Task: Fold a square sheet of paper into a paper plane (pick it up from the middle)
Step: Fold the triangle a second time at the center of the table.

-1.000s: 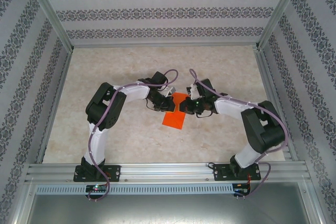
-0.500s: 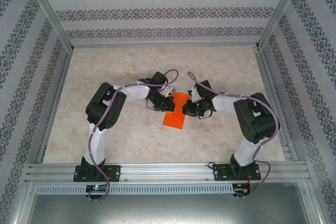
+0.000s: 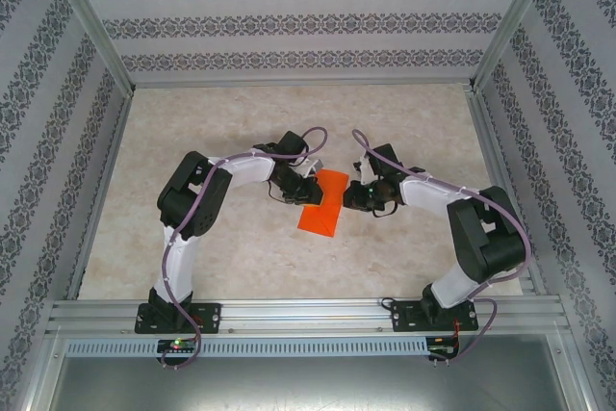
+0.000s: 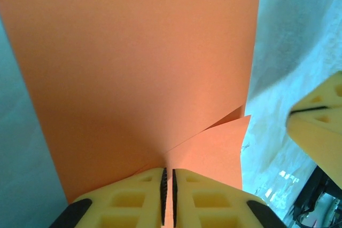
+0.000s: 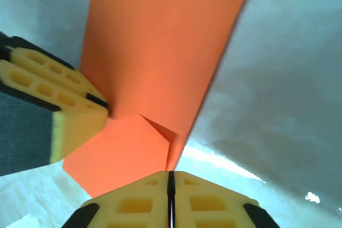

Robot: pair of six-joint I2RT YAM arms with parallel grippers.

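The paper [image 3: 322, 207] lay between the two grippers on the middle of the table [image 3: 212, 113]. From above it was seen as a narrow orange strip, set aslant, with its far end between the wrists and its near end jutting toward the arms' bases. The left gripper [image 3: 306, 190] was at the paper's left edge. In the left wrist view its yellow fingers [image 4: 128, 198] were slightly apart, with a narrow gap between them. The right gripper [image 3: 346, 197] was just clear of the opposite edge, its fingers [image 5: 211, 198] nearly closed with nothing between them. The two grippers were placed nearly opposite each other, close but apart. A fold was shown in both wrist views: a smaller part of the paper was tucked beneath the broad upper face, and its corner was seen near the fingertips. The table was enclosed by walls [image 3: 308, 7] marked with patterned stripes.
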